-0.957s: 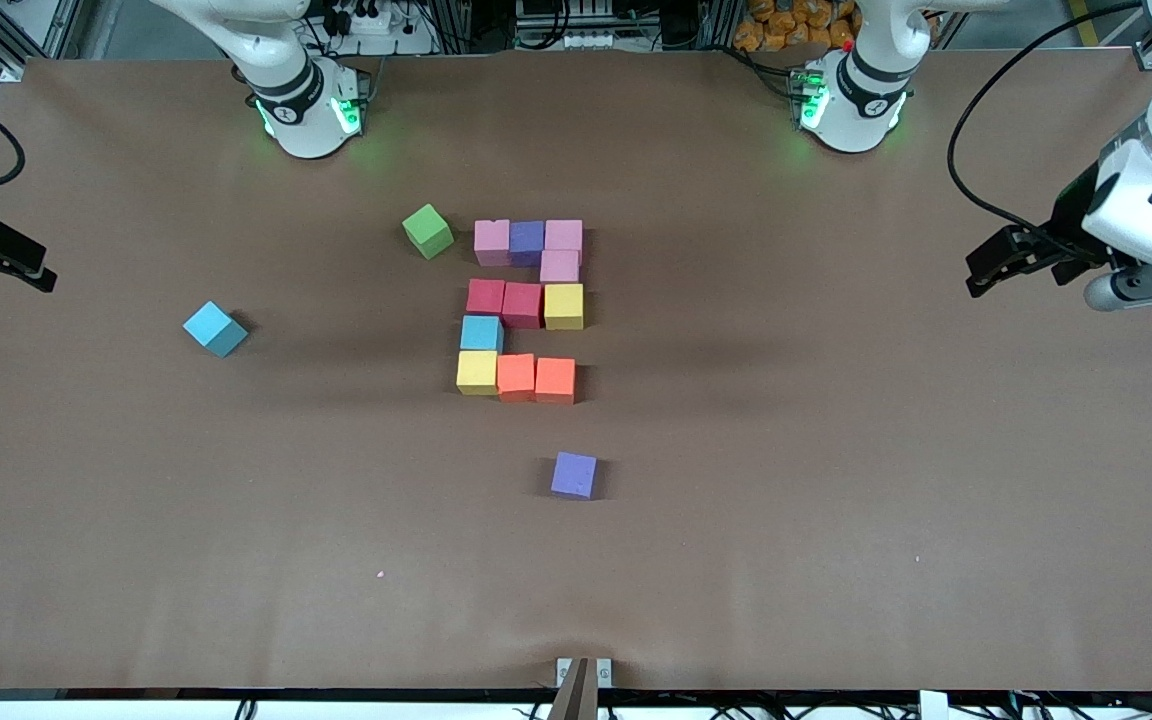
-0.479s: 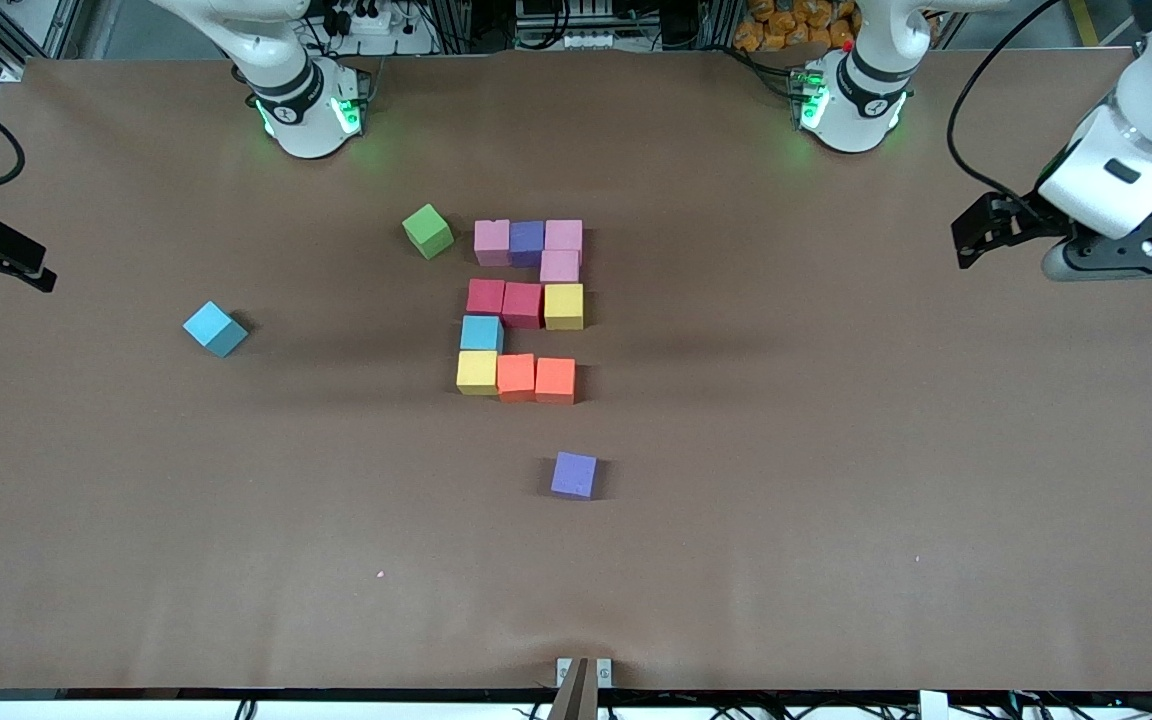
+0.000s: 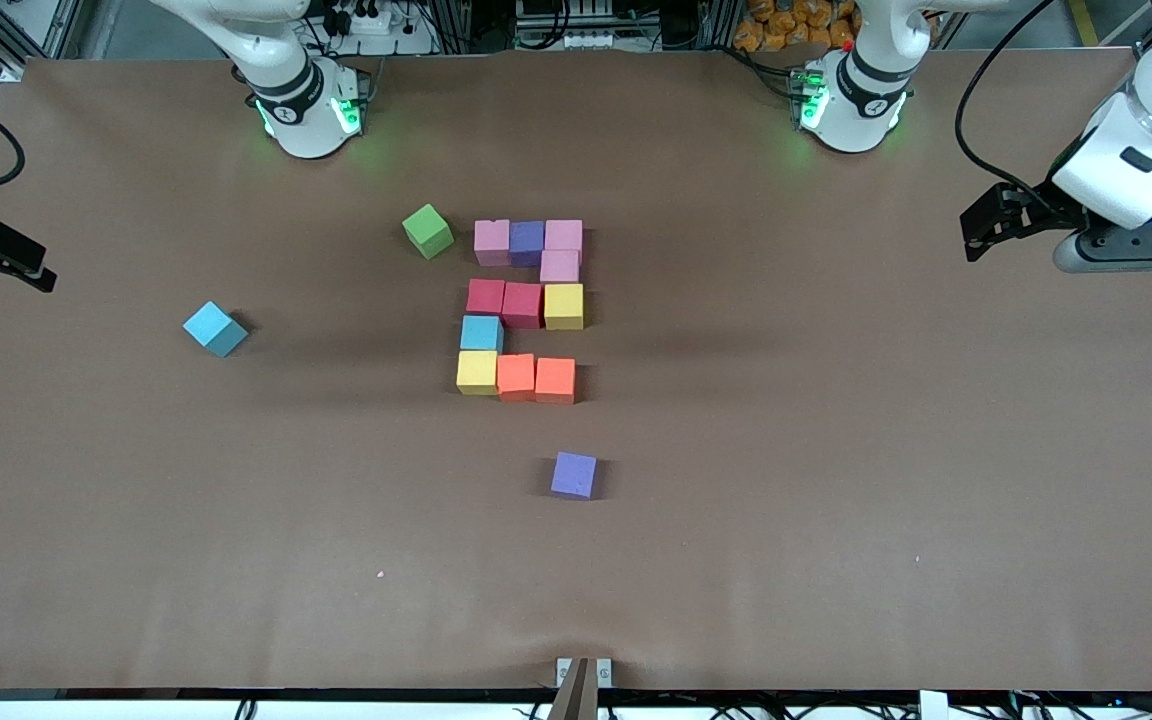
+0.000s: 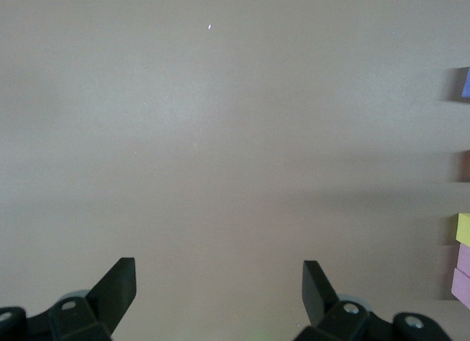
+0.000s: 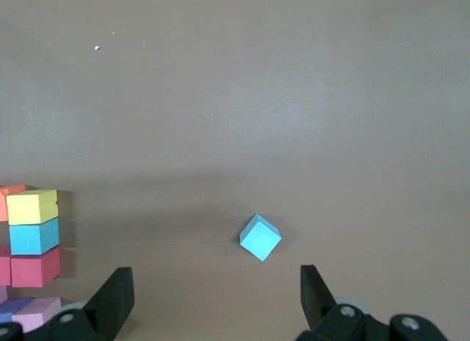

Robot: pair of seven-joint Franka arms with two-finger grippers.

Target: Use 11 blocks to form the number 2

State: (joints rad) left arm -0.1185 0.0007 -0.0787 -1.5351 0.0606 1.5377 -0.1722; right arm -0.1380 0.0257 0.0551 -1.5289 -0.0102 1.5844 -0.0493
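The number 2 [image 3: 522,305] lies mid-table, made of touching blocks. Its row nearest the robots' bases is pink [image 3: 492,241], purple [image 3: 527,241] and pink. The row nearest the front camera is yellow [image 3: 476,371] and two orange blocks. My left gripper [image 3: 981,228] hangs open and empty over the left arm's end of the table. The left wrist view shows its own gripper [image 4: 218,271] over bare table, with slivers of the blocks [image 4: 463,228] at the frame's edge. My right gripper [image 3: 31,270] waits open over the right arm's end; its wrist view [image 5: 217,278] faces a loose light blue cube [image 5: 260,237].
Three loose cubes lie apart from the digit. A green cube [image 3: 427,231] sits beside its top row, toward the right arm's end. A light blue cube [image 3: 215,328] lies farther toward that end. A purple cube [image 3: 574,474] lies nearer to the front camera.
The left arm has swung its gripper a little toward the robots' bases and tilted its hand. The blocks and the right gripper have not moved.
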